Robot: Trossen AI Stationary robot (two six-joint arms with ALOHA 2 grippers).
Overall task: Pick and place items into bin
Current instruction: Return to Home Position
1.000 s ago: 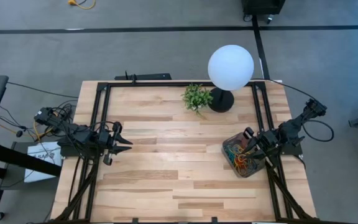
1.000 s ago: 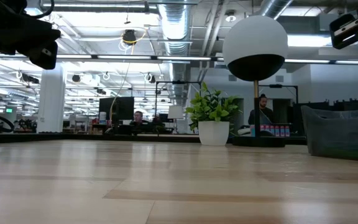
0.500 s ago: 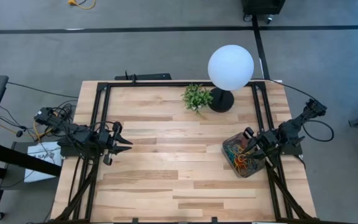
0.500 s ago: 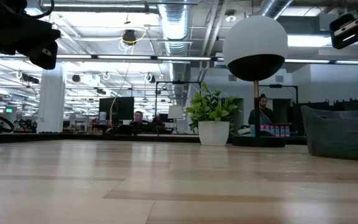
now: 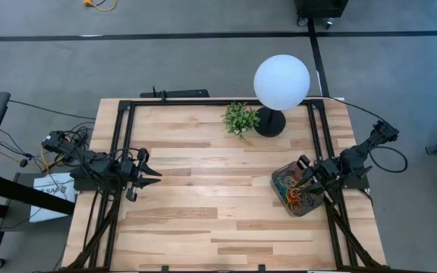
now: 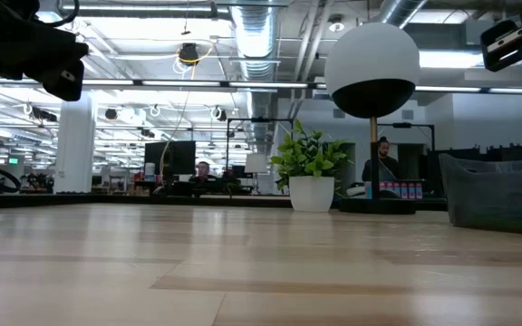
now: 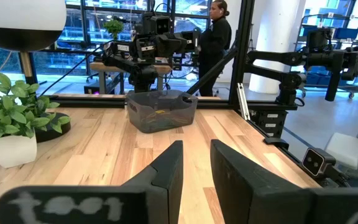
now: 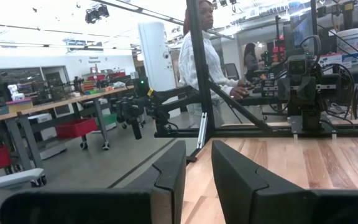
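Wood tabletop (image 5: 203, 220) shows no loose bands, and nothing has shifted over the last second: both arms sit parked. You see the left gripper (image 5: 152, 176) near the left edge and the right gripper (image 5: 303, 168) raised over the bin (image 5: 276, 182), each with its 2 fingers slightly apart, holding nothing. Rubber bands (image 5: 294, 196) lie piled inside the bin, so the job looks finished. Plant (image 5: 240, 118) and lamp (image 5: 281, 82) stand at the back, blocking nothing.

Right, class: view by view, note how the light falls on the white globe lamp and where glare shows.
High view: the white globe lamp is evenly bright, no dark side. Low view: the globe is lit on top, dark underneath; ceiling strip lights glare behind. Right wrist view: ceiling bleached white. Left wrist view: globe's underside shaded.
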